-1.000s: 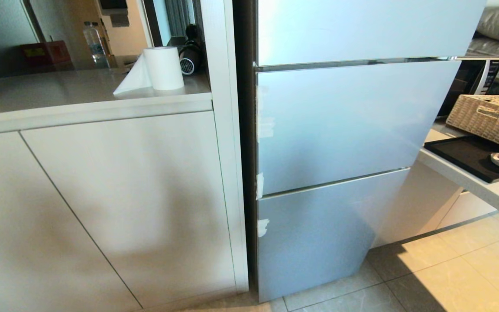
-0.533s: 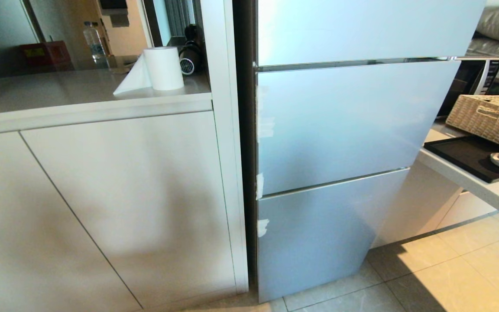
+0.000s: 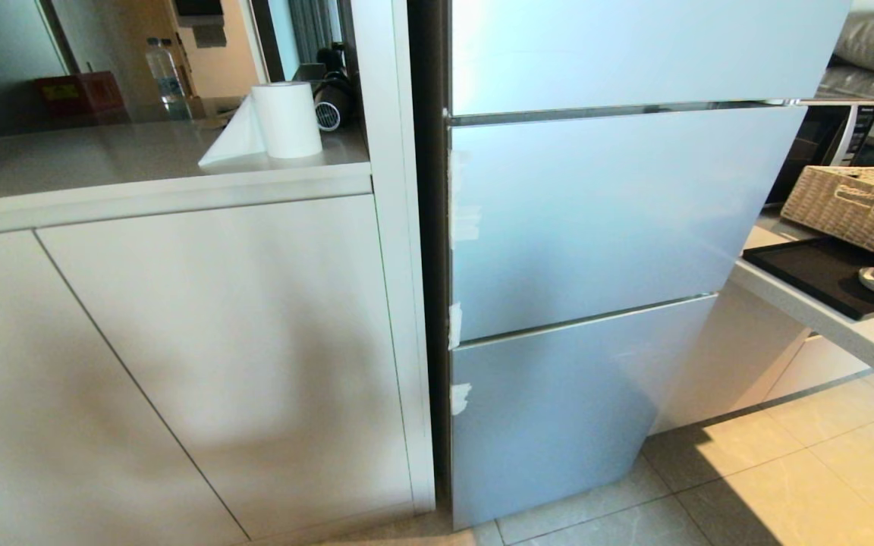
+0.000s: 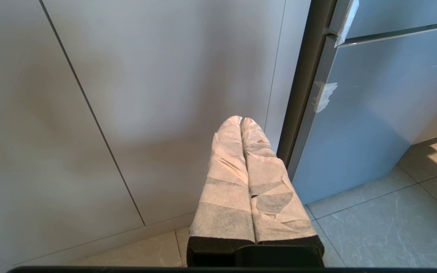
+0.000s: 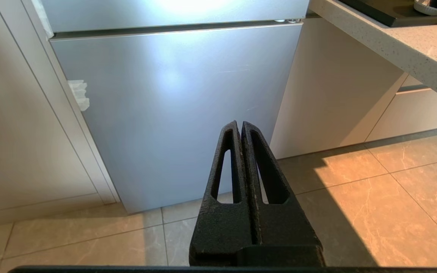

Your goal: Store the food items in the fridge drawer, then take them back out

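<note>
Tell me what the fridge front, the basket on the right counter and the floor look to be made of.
Fridge front: smooth pale blue-grey panels, glass or coated metal, going by the soft sheen and light glare. Basket: woven wicker or rattan-like fibre, matte beige, weave plainly visible. Floor: glossy beige stone-look tiles, probably ceramic, with grout lines and faint veining.

Sunlit tiled floor (image 3: 786,485), pale cabinets (image 3: 202,341)

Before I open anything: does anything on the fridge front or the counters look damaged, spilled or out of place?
Only small things. The fridge doors are all shut, but whitish torn patches, like tape or peeling film, run down their left edge. On the left counter, the paper towel roll has a loose sheet trailing. No spills show.
</note>
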### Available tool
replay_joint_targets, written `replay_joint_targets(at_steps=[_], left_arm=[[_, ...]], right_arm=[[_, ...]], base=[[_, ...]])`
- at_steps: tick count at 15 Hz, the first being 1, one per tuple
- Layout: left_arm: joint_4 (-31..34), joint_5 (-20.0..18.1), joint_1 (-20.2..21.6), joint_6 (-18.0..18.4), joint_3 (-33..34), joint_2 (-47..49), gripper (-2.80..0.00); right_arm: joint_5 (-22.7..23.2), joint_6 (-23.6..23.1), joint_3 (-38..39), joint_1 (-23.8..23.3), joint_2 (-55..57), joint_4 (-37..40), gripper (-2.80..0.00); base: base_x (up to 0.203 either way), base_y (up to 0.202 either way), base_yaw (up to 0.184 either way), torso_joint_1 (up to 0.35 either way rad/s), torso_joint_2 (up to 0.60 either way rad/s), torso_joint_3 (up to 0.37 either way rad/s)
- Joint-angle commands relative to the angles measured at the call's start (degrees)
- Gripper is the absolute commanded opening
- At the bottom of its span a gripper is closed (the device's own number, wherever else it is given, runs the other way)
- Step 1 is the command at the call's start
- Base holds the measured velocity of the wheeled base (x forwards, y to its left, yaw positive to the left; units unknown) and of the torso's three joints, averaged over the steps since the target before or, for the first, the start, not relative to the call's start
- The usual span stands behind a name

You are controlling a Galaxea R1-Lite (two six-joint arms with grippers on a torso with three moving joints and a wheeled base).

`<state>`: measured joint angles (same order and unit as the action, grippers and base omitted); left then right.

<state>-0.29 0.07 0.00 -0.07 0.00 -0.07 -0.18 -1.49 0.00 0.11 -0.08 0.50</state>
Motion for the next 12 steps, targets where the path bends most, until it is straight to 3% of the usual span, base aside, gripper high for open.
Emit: replay_joint_targets(at_steps=[1, 12], left_arm=[[0.0, 0.0, 0.0, 0.0, 0.1, 0.0, -2.80], [0.0, 0.0, 0.0, 0.0, 0.1, 0.0, -2.80]], right_arm=[[-0.1, 0.0, 0.0, 0.0, 0.1, 0.0, -2.80], [-1.6, 2.6, 0.0, 0.0, 0.1, -0.1, -2.80]], base=[[0.000, 0.000, 0.000, 0.000, 0.00, 0.000], [0.000, 0.000, 0.000, 0.000, 0.00, 0.000]])
